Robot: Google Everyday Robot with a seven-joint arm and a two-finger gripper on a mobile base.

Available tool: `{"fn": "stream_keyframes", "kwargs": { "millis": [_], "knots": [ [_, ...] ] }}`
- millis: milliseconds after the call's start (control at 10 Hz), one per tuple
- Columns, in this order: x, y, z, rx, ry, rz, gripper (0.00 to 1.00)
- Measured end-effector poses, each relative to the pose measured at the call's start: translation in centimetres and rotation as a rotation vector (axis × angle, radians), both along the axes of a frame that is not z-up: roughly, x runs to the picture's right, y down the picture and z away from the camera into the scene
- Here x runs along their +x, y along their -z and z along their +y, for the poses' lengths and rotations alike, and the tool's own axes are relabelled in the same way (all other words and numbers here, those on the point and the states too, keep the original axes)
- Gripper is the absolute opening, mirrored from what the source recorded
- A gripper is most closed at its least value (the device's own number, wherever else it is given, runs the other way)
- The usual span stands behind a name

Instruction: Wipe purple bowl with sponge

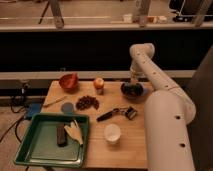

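Observation:
The purple bowl [131,90] is small, round and dark, and sits at the back right of the wooden table [132,142]. My gripper [133,81] hangs from the white arm straight down over the bowl, at or just above its rim. No sponge shows on its own; whatever is at the gripper's tip is hidden against the dark bowl. The orange-red bowl [68,81] stands at the back left, far from the gripper.
An orange fruit [99,83] sits left of the purple bowl. A pile of dark brown pieces [87,102], a black-handled tool [118,113], a white cup [112,133], a blue disc [67,107] and a green tray [30,150] holding items lie nearer the front.

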State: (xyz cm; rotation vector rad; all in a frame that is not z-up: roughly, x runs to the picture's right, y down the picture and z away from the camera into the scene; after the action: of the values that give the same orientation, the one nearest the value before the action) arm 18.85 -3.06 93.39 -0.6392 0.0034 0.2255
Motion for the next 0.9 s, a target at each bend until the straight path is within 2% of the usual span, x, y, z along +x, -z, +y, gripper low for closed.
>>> {"fn": "stream_keyframes", "kwargs": {
  "millis": [200, 500, 700, 900],
  "knots": [
    [-2.4, 0.5, 0.9, -0.018, 0.022, -0.060, 0.00],
    [-4.1, 1.5, 2.4, -0.046, 0.054, -0.114, 0.00],
    [-4.3, 2.4, 3.2, -0.059, 0.067, -0.126, 0.00],
    [-3.4, 3.8, 3.8, -0.072, 0.074, -0.111, 0.00]
  ]
}}
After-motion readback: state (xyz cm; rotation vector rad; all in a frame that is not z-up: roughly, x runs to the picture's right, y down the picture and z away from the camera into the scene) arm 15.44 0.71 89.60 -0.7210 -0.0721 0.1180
